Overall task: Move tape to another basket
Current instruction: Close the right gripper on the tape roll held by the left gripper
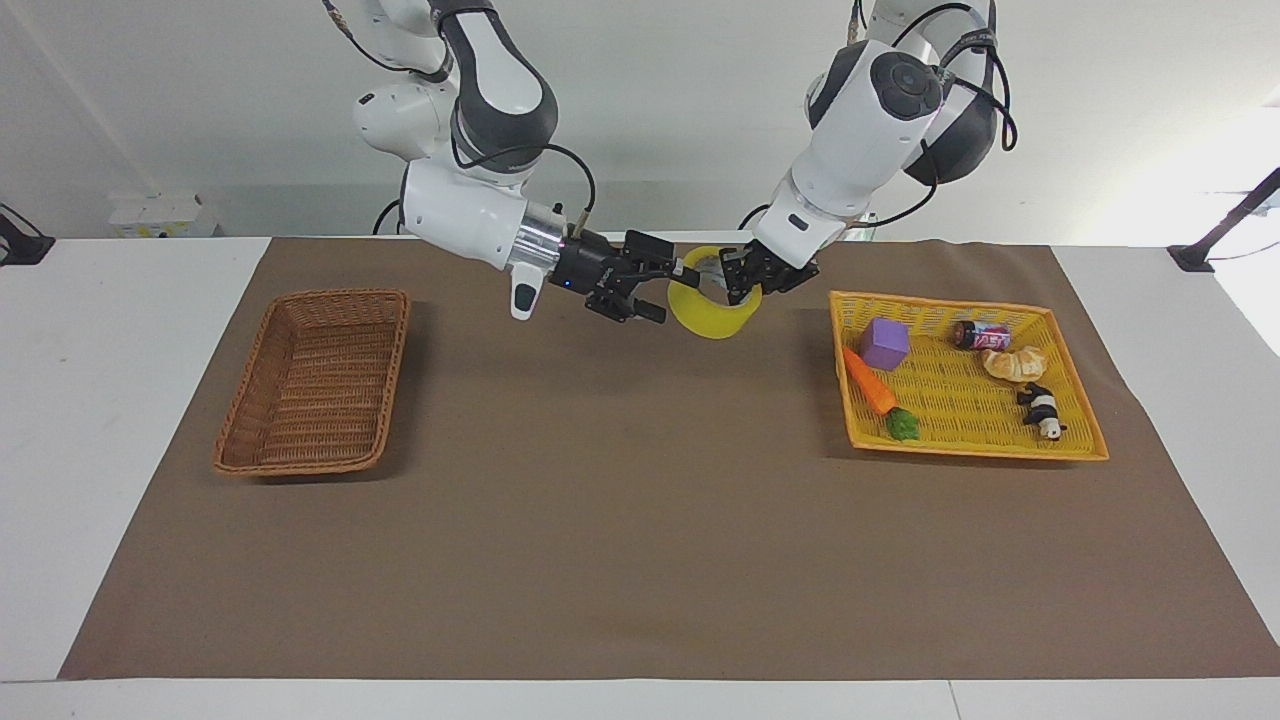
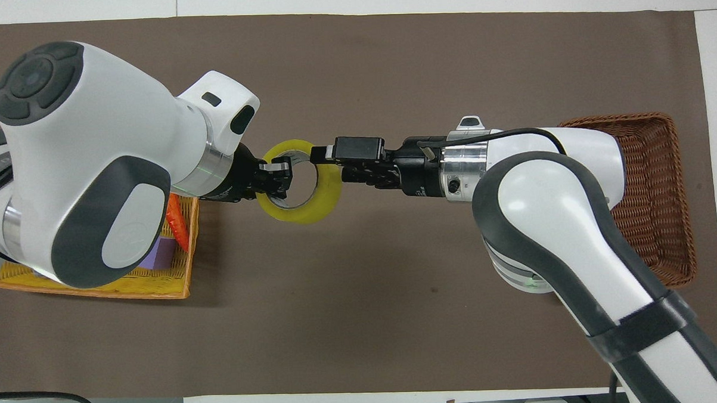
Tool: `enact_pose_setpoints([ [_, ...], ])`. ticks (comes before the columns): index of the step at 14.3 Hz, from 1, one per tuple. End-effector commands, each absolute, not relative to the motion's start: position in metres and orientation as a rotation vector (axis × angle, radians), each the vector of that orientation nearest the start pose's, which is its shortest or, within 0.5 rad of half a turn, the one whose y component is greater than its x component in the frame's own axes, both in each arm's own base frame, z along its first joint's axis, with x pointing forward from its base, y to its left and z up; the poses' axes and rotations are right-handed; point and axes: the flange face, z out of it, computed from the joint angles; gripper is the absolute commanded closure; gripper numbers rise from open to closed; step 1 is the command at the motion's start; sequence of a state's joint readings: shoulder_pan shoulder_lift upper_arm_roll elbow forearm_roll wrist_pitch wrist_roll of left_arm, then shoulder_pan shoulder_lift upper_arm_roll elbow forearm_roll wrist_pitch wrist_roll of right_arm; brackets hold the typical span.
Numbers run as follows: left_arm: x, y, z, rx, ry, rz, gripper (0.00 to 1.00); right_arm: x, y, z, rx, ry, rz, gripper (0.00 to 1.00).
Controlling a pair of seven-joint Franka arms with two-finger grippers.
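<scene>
tape point(image 1: 708, 312) tilted, hole upward | left gripper point(image 1: 745, 283) jaws clamp wall | right gripper point(image 1: 668, 290) jaws spread astride wall

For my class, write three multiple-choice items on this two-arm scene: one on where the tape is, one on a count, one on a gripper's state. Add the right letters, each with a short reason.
1. Where is the tape?
A. Lying in the wicker basket
B. Up in the air over the brown mat, between the two baskets
C. Lying in the yellow basket

2. How many things lie in the yellow basket?
A. Two
B. Five
C. Eight

3. What is the left gripper doing?
A. It is shut on the tape's wall
B. It hangs open over the wicker basket
C. It rests on the mat

Answers:
1 B: the roll hangs over the mat, held there.
2 B: cube, carrot, can, croissant, panda.
3 A: its fingers clamp the roll's wall, while the right gripper is open around the roll's other edge; the wicker basket holds nothing.
</scene>
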State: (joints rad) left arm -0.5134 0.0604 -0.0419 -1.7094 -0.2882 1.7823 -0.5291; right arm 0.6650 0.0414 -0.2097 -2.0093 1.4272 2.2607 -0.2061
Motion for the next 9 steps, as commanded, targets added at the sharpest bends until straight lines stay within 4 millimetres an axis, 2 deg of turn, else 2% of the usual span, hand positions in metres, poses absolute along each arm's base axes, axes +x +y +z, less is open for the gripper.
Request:
enact_pose_setpoints([
  [1,0.4824,-0.3233,0.553,-3.406,-0.053,0.233,1.0,0.5187,0.2827,0.475,-1.954,0.258,-0.031,0.01],
  [6,0.4824,-0.3215,0.5503,-3.399,-0.065,0.248,1.0,0.5157,0.2823,0.4716,-1.957,0.26,-0.022,0.07],
  [7,0.4828,-0.3208,0.5503,-3.399,-0.068,0.248,1.0,0.5152,0.2832,0.4716,-1.957,0.255,-0.021,0.13],
  [9,0.4832,-0.3208,0.5505,-3.401,-0.069,0.243,1.0,0.5153,0.2831,0.4716,-1.958,0.257,-0.022,0.34],
])
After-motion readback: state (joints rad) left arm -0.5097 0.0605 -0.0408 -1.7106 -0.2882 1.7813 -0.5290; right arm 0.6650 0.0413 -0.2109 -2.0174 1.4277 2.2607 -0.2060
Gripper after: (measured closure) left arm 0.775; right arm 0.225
